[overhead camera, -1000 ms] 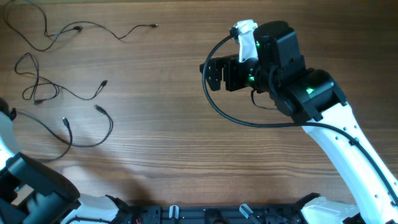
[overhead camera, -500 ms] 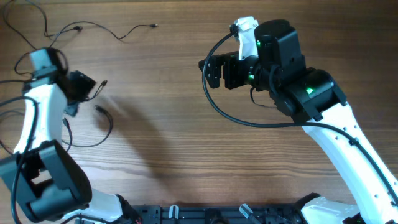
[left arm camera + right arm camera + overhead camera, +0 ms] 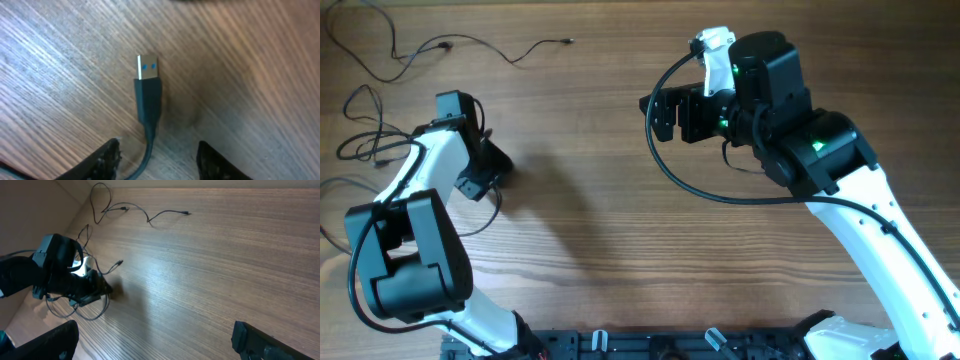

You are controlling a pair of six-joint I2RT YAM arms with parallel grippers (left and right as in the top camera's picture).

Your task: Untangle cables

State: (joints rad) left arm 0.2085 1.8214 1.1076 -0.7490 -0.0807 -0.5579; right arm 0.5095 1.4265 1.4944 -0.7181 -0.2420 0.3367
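Black thin cables (image 3: 470,39) lay by the far-left corner and left edge of the counter (image 3: 620,250). The left gripper (image 3: 159,152) was spread, with one plug (image 3: 148,95) just ahead. The right gripper (image 3: 662,115) was also spread, high above the table.

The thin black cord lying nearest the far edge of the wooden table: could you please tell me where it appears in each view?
Overhead: the thin black cord runs along the top left.
Left wrist: not in it.
Right wrist: the cord crosses top centre.
Shared landmark: the left gripper, below the cord in both wide views; its fingertips frame the left wrist picture's bottom.
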